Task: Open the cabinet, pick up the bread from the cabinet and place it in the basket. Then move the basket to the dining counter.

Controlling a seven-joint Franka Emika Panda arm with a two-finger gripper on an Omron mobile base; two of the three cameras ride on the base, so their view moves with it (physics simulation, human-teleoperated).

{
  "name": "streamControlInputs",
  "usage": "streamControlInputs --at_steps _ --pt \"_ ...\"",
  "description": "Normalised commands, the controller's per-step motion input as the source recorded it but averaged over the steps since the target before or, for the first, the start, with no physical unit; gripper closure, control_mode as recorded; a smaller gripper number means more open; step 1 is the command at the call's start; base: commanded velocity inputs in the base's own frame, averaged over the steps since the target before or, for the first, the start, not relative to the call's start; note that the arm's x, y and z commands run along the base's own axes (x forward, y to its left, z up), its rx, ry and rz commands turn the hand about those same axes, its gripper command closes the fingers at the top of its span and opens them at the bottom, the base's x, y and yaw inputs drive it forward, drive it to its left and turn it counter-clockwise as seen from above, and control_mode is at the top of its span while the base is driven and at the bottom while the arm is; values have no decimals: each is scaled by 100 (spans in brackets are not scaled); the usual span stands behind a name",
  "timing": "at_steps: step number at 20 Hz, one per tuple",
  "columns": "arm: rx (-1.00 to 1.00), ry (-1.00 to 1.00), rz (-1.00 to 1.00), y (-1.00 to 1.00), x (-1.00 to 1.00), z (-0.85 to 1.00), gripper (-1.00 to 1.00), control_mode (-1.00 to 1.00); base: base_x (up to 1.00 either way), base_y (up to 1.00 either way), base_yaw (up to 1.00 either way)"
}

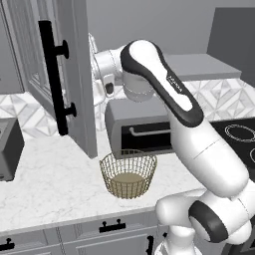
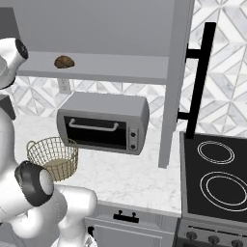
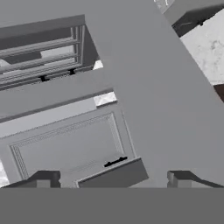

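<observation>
Right cabinet door is swung wide open, the left one only part-way, black bar handles (image 2: 198,79) facing out, so we judge step one not done yet. Bread (image 2: 64,61) sits on the cabinet's bottom shelf, near the left end in the right base view, untouched as far as we can see. Basket (image 1: 128,174) stands on the marble worktop (image 1: 50,184) just in front of the toaster oven (image 2: 103,121), w/ nothing in it but its flat tan base. Our arm is raised w/ the hand up by the cabinet, behind the part-open left door; in the hand view the gripper (image 3: 113,179) has its two tips set well apart w/ nothing between them, looking at grey panels at a rolled angle. Left to do, in our judgement: push the left door further open, reach in to the bread, grip it, drop it in the basket, then carry the basket to the dining counter. So roughly a quarter through, at most.
</observation>
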Motion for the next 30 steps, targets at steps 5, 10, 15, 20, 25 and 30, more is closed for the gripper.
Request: streamControlInputs --at_steps 5,10,15,20,25,30 --pt "0 -4 8 100 -7 0 -100 -100 0 0 0" --pt "-12 -15 -2 50 3 0 -100 -100 0 0 0" --pt "-23 -21 -10 -69 24 0 -100 -100 0 0 0" --pt "-27 -28 -5 -100 8 0 -100 -100 0 0 0" --pt "-28 -32 -2 -100 0 -8 -100 -100 0 0 0" --pt "-24 -29 -5 -100 -2 -7 -100 -100 0 0 0"
